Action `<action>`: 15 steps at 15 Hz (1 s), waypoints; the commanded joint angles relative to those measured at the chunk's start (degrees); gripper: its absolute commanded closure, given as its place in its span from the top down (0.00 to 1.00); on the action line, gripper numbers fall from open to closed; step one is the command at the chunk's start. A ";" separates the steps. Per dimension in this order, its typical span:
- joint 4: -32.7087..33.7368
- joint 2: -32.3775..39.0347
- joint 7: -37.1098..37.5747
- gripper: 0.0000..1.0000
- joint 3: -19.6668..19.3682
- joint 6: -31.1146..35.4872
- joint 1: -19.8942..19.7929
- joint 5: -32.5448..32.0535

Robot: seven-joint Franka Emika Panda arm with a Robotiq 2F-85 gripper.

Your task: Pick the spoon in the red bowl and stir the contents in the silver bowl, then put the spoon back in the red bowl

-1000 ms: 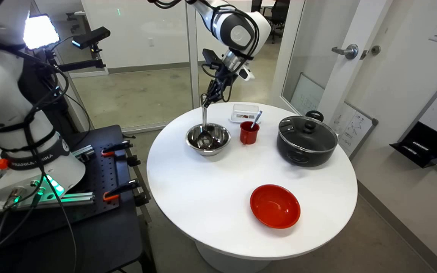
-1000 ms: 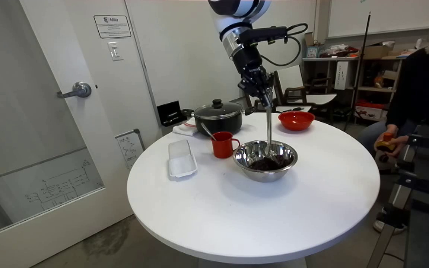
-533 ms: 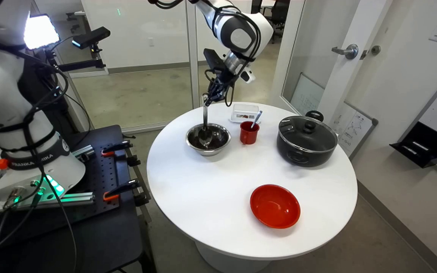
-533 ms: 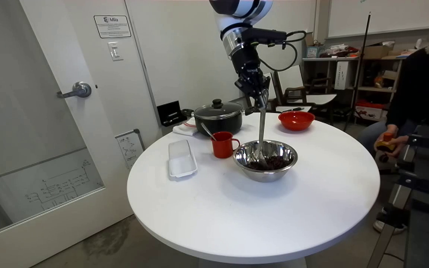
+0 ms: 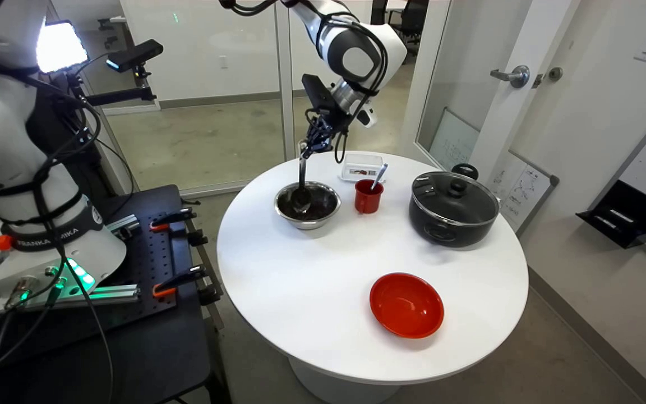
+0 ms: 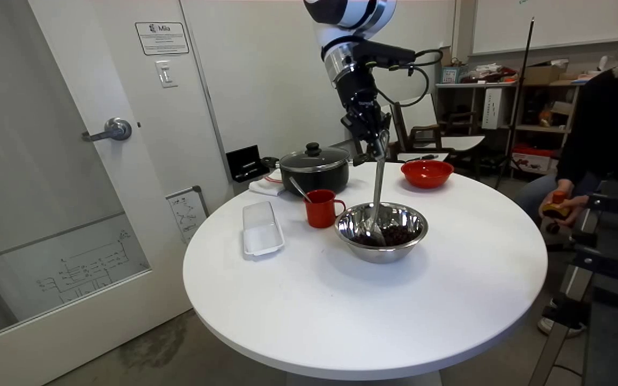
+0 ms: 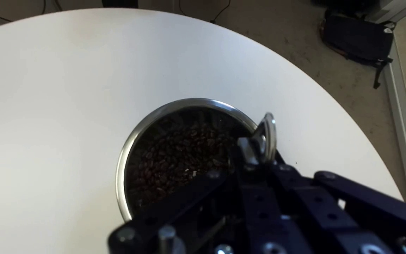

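The round white desk (image 6: 362, 316) is shared by the pot (image 6: 314, 178), the red bowl (image 5: 406, 306) and, well apart from that, the silver bowl (image 6: 384, 255), all three shown in both exterior views. Over the silver bowl the gripper (image 6: 380, 147) is clenched on the upper end of the spoon (image 6: 378, 185), which is held nearly upright with its head inside that bowl. The cup (image 6: 321, 210) is placed just beside the silver bowl, and the beans (image 7: 182, 155), dark and spread over that bowl's bottom, are met by the spoon's head and partly hidden by the gripper in the wrist view.
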 commanded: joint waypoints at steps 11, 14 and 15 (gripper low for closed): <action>0.81 0.63 5.98 0.01 -1.20 0.97 4.44 -13.76; 1.11 1.05 1.10 0.01 -0.13 0.55 3.48 -12.77; 1.26 1.16 -0.26 0.01 -0.02 0.11 3.33 -12.85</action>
